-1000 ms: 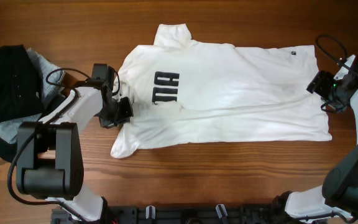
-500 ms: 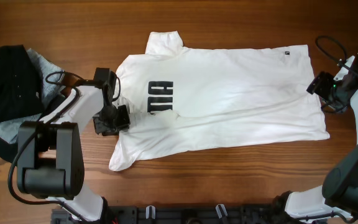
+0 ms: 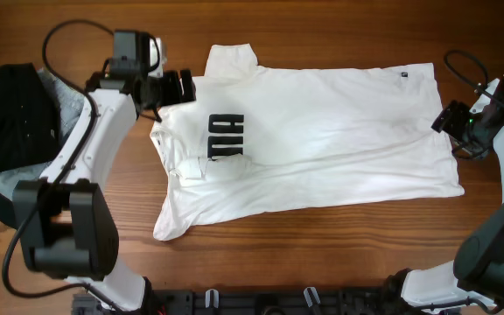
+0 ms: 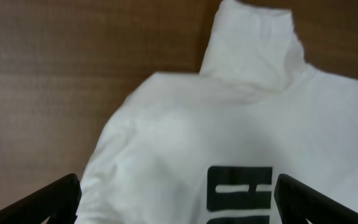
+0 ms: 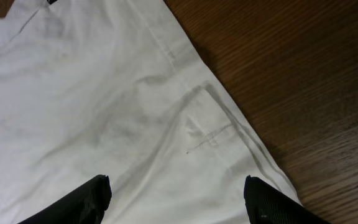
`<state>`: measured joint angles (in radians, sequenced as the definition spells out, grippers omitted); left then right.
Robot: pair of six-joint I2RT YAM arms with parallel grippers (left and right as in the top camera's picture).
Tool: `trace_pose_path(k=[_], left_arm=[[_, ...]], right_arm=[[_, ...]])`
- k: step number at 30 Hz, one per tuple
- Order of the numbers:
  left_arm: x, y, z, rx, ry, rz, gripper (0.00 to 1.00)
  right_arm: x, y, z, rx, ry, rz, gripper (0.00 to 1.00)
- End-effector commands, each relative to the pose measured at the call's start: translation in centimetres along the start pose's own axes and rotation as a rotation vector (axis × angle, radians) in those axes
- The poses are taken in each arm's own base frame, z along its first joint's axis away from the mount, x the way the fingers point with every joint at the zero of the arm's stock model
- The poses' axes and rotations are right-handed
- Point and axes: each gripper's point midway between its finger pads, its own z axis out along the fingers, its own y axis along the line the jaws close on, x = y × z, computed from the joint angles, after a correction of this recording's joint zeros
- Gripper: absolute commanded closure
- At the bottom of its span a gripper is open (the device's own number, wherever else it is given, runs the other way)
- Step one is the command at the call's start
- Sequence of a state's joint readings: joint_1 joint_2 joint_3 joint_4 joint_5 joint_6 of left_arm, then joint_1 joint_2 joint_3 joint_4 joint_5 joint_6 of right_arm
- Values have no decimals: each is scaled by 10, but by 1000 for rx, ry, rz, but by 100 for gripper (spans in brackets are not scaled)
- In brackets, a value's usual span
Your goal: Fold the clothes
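Overhead, far left of frame: pile of dark clothes (image 3: pixel 11 109) on grey garment (image 3: pixel 64 92), on wooden table (image 3: pixel 322 254). Upper left of centre: your left gripper (image 3: pixel 185 87) over shoulder of white T-shirt (image 3: pixel 322 140), fingers spread wide, nothing between them. Shirt lies spread across centre of frame, black lettering (image 3: pixel 226 137) near left end, left edge bunched. Right edge of frame: your right gripper (image 3: pixel 450 117) above shirt hem, fingers wide apart, empty.
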<state>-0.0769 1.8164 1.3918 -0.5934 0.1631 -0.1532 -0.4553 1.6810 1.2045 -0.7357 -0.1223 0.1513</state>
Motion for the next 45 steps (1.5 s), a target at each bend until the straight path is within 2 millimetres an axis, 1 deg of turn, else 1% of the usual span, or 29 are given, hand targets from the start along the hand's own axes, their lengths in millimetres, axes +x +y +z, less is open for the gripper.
trace_pose_path(k=[1,4,5,6,7,10,13,14,17,19,20,21,22,23,25,26,28,30,31,33,35,36,37,38,41,42,43,45], left_arm=[[-27,-7,23,32,-17,75,0],[-45,-13,51,37,-15,103,0],[-51,-17,64,40,-13,121,0],[-54,-19,70,44,-14,128,0],[-59,-25,84,50,-16,149,0],[-64,-36,114,67,-36,183,0],[-57,-52,145,92,-55,215,0],[-50,-61,158,105,-54,231,2],[-33,-73,177,117,-28,251,7],[-21,-77,187,117,-3,260,21],[-18,-77,189,116,6,261,34],[-17,-77,189,115,9,261,54],[-19,-77,188,116,7,261,72],[-22,-77,184,116,0,259,86],[-32,-76,173,114,-20,230,94],[-41,-74,162,110,-35,203,96],[-52,-72,145,107,-52,167,96],[-61,-74,123,108,-63,134,96],[-62,-76,113,107,-61,135,96],[-62,-78,100,105,-50,134,96],[-57,-78,89,99,-26,132,96],[-54,-77,85,95,-11,129,96],[-51,-76,80,90,7,127,96],[-48,-76,79,86,20,125,96],[-38,-72,79,75,61,119,96],[-33,-71,78,70,79,116,96],[-31,-70,78,67,90,115,96],[-27,-68,78,62,107,112,96]], right_arm=[[2,-3,3,12,11,-15,26],[3,1,3,-8,14,-15,26],[3,1,3,-8,14,-15,26],[3,1,3,-8,14,-15,26],[3,1,3,-8,14,-15,26],[3,1,3,-7,16,-15,26],[4,1,3,-7,17,-15,26],[4,1,3,-7,17,-15,26],[4,0,3,-7,20,-15,26],[5,0,3,-6,21,-15,26],[5,0,3,-6,22,-15,26],[5,0,3,-6,22,-15,26],[5,0,3,-6,22,-15,28],[5,0,3,-6,21,-15,30],[5,2,3,-14,24,-16,34],[7,4,4,-16,30,-24,36],[11,10,9,-20,47,-62,36],[14,20,15,-27,59,-128,32],[13,27,19,-31,54,-169,27],[9,37,29,-20,33,-205,22],[0,54,40,-40,-7,-238,22],[-7,63,46,-50,-40,-258,22],[-18,75,56,-67,-93,-277,21],[-27,82,61,-83,-130,-279,18],[-56,96,76,-116,-256,-264,18],[-71,101,82,-133,-318,-246,17],[-83,105,84,-150,-370,-229,17],[-98,111,88,-174,-442,-204,17]])
